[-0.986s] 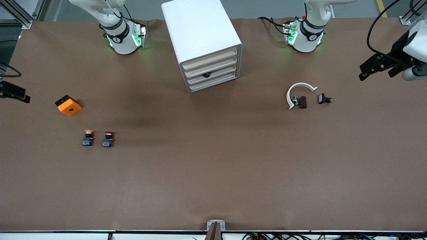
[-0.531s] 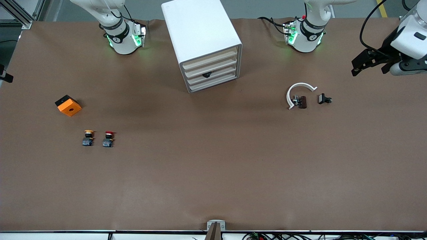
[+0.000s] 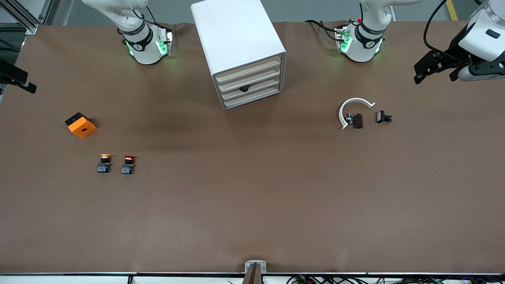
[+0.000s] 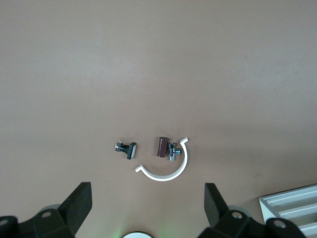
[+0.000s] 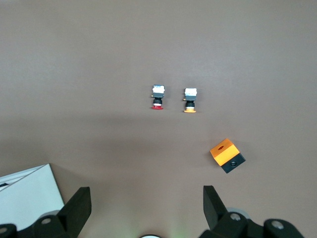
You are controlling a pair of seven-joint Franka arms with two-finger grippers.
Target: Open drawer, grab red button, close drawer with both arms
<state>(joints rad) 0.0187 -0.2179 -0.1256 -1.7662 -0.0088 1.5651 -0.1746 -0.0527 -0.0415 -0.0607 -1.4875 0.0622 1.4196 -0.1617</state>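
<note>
The white cabinet (image 3: 236, 43) stands between the arms' bases, with its four cream-fronted drawers (image 3: 249, 82) all shut. A small black piece (image 3: 244, 88) sits on the third drawer's front. The red-capped button (image 3: 128, 164) stands toward the right arm's end of the table and shows in the right wrist view (image 5: 158, 97). My left gripper (image 4: 147, 206) is open and empty, up in the air over the left arm's end of the table (image 3: 434, 75). My right gripper (image 5: 143, 206) is open and empty, and only its edge shows in the front view (image 3: 19, 79).
An orange-yellow-capped button (image 3: 104, 163) stands beside the red one. An orange cube with a hole (image 3: 81, 124) lies farther from the front camera. A white C-shaped ring (image 3: 349, 105), a brown part (image 3: 357, 120) and a black part (image 3: 382, 117) lie toward the left arm's end.
Both grippers have risen in the front view, and the left one has shifted slightly toward the cabinet. Both stay open. Nothing on the table has moved.
</note>
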